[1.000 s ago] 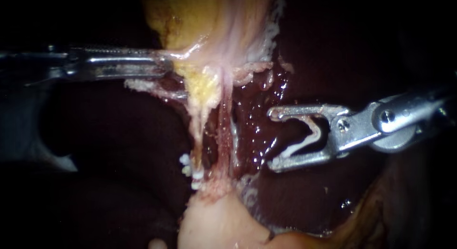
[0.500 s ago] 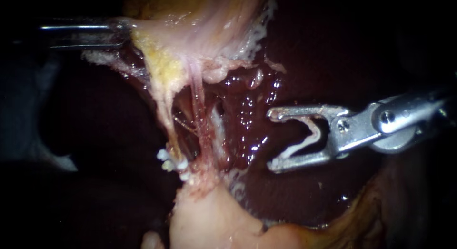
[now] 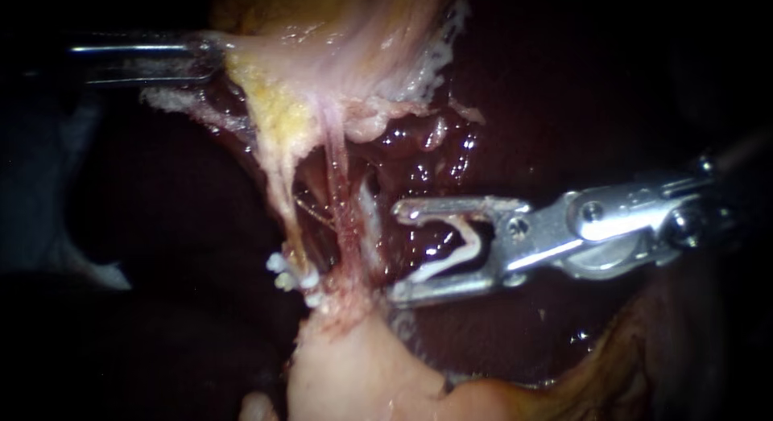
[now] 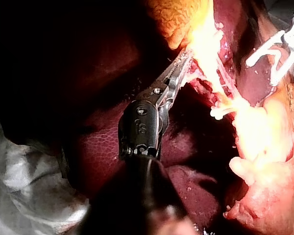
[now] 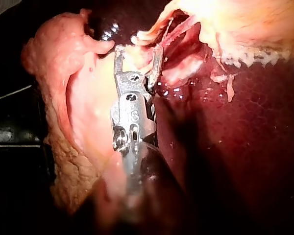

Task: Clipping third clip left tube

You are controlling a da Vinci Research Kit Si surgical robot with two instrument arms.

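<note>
The right instrument (image 3: 396, 250) has moved in toward the tubes since half a second ago. Its tips now lie just beside the pink right tube (image 3: 342, 220) and are around nothing. Its jaws stand wide, both touching the open white clip (image 3: 451, 256) they carry. The left tube (image 3: 282, 196), pale and yellowish, runs stretched on the far side of the pink one, with white clips (image 3: 291, 278) at its lower end. The left instrument (image 3: 205, 57) stays clamped on the edge of the gallbladder (image 3: 338, 26), where it was before. Dark, wet liver (image 3: 564, 107) lies behind.
</note>
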